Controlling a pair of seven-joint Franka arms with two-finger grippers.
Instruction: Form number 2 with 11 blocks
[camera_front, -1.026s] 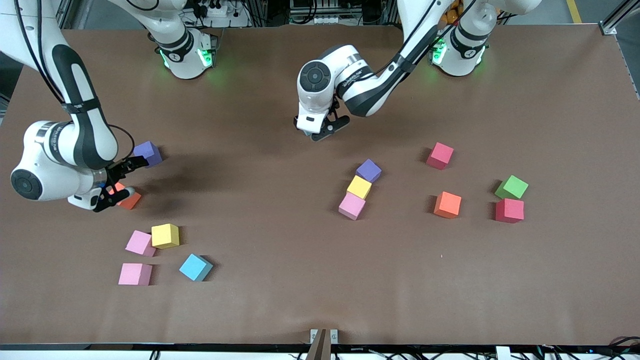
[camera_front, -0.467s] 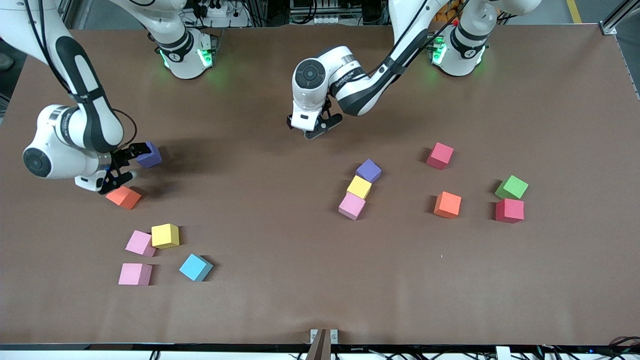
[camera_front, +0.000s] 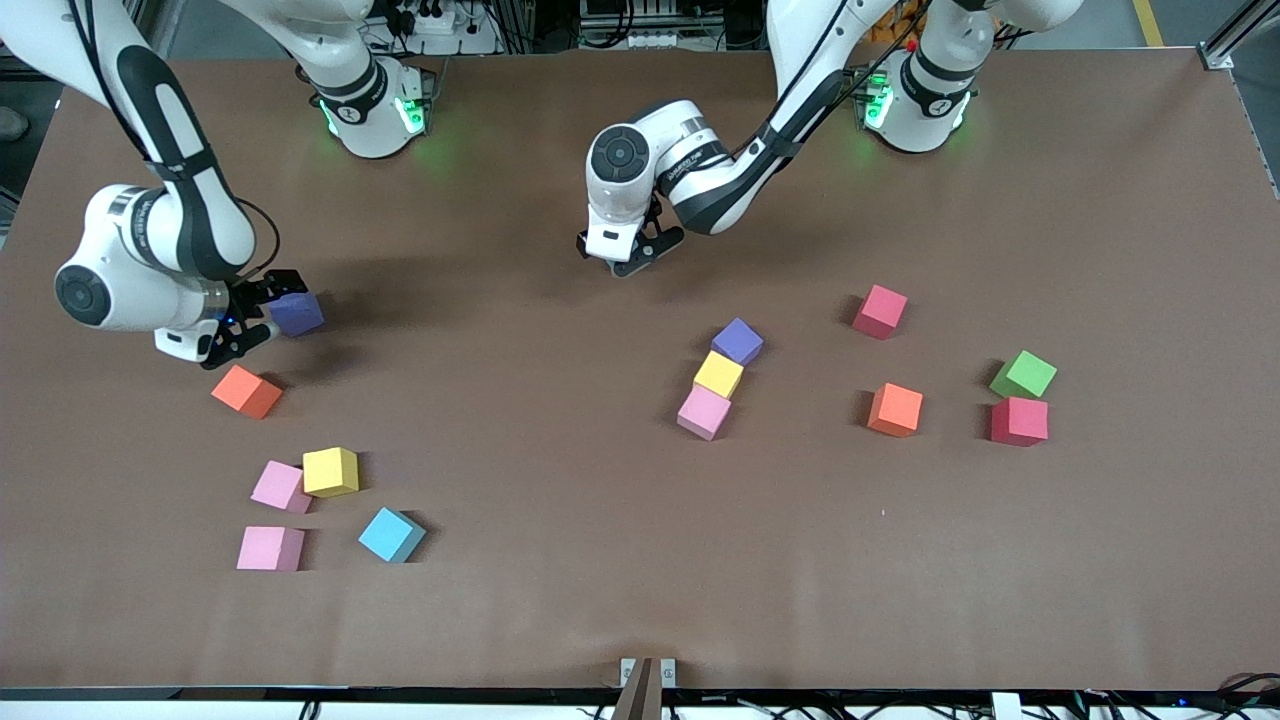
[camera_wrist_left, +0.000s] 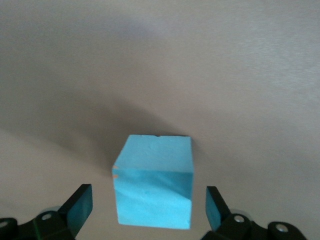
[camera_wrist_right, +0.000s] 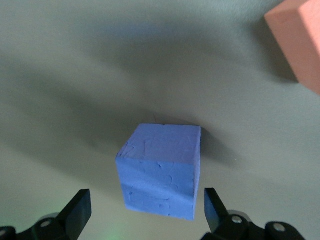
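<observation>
left gripper (camera_wrist_left: 149, 212): wide open, cyan block (camera_wrist_left: 154, 180) between its fingers
right gripper (camera_wrist_right: 147, 212): wide open, straddling purple block (camera_wrist_right: 161, 170), no grip

High front camera facing the robots' bases, two wrist cameras close above the table (camera_front: 600, 560)

Matte foam-like blocks (camera_front: 739, 341), matte table (camera_front: 600, 560)

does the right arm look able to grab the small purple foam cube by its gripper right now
Probably yes. The right gripper is open, its fingers standing either side of the small purple foam cube, apart from it. Nothing lies between; the orange cube sits well off.
</observation>
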